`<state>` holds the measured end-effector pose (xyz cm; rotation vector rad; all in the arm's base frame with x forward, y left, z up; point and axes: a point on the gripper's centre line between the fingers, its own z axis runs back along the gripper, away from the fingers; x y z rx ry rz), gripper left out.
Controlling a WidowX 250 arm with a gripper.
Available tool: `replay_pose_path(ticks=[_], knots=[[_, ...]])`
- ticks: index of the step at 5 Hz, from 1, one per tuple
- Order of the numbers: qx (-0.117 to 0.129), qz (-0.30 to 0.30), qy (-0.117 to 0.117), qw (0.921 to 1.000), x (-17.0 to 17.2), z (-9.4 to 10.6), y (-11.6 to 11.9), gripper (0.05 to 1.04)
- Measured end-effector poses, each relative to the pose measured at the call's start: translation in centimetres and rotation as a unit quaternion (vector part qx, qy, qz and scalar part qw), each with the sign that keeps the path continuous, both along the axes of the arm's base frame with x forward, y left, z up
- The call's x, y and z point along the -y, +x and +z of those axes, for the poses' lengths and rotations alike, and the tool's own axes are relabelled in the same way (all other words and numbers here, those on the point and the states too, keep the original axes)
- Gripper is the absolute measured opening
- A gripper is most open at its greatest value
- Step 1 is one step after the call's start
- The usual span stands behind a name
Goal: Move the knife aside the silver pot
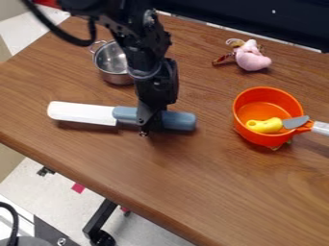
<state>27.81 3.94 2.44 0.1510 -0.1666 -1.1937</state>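
My gripper [145, 129]: at hdl. of knife [83, 113], blade extending L; grip state: can't tell. Silver pot [113, 63]: nearby, upper L of gripper. Orange saucepan [260, 138] w/ yellow item [265, 126] inside: well apart, R. Pink plush toy [252, 59]: upper R.

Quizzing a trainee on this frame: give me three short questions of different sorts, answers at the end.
1. Multiple choice: At which part of the large knife is the gripper?
a) its white blade
b) its blue-grey handle
c) neither

2. Short answer: What colour is the thick part of the grey-tipped item in the orange pot?

3. True or false: The silver pot stands with its open side up.

Key: 1. b; 2. yellow; 3. true
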Motion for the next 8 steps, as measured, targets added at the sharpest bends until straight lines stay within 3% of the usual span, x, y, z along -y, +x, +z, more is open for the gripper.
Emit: replay_pose_path(ticks=[1,3,5,6,7,8], knots=[[-0.013,0.014,-0.009,0.9998,0.0,-0.2,1.2,0.433],[-0.022,0.042,-0.038,0.9981,-0.5,0.8,1.7,0.978],[-0.037,0.062,-0.053,0.996,-0.8,1.4,1.7,0.999],[-0.046,0.108,-0.041,0.9922,-1.1,2.2,2.0,0.999],[-0.044,0.16,-0.041,0.9853,-1.6,3.4,2.8,0.999],[-0.035,0.256,-0.054,0.9646,-1.9,4.9,3.8,0.999]])
